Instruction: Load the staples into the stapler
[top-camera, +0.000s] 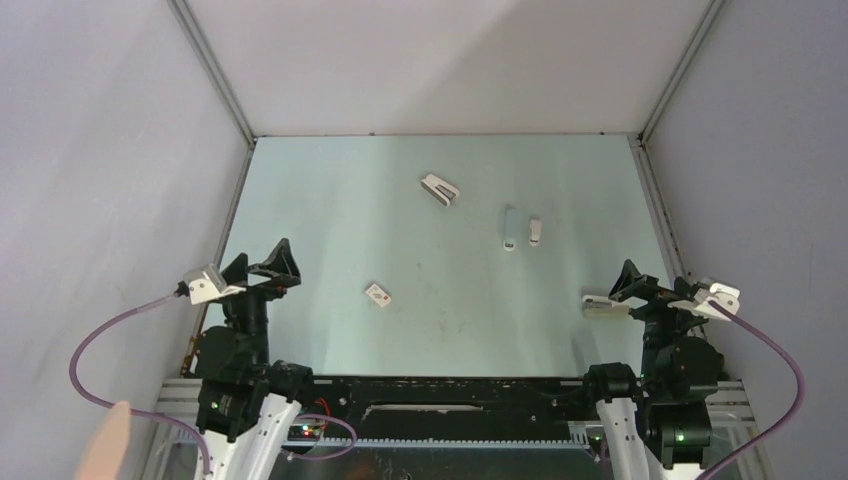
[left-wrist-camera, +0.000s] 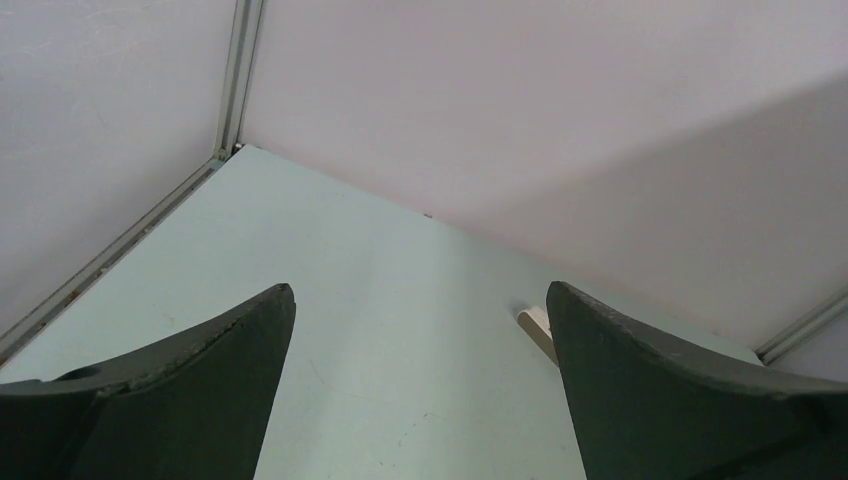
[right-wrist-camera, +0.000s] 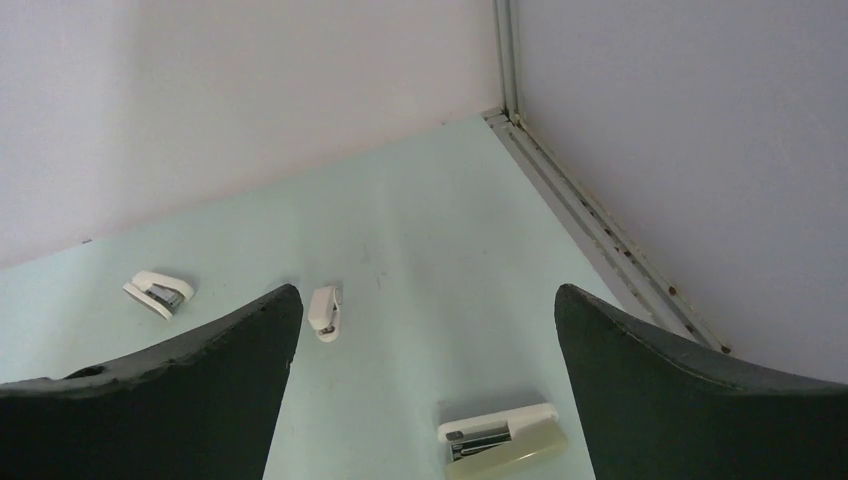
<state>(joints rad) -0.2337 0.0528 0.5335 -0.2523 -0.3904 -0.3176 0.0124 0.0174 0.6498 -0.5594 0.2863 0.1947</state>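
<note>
Pale-green tabletop (top-camera: 330, 230) from above: the left gripper (top-camera: 262, 262) and right gripper (top-camera: 632, 283) hang over its near corners, holding nothing. A slim grey-and-white piece right of centre, probably a stapler (top-camera: 509, 229), lies just beside a small white piece (top-camera: 535, 232). A cream stapler (top-camera: 605, 304) sits near the right gripper. A white box with a red mark (top-camera: 378, 294) lies left of centre and a white wedge (top-camera: 440, 189) farther back. Left wrist: jaws spread wide above the tabletop, gripping nothing. Right wrist: jaws spread wide, the stapler low between them.
</note>
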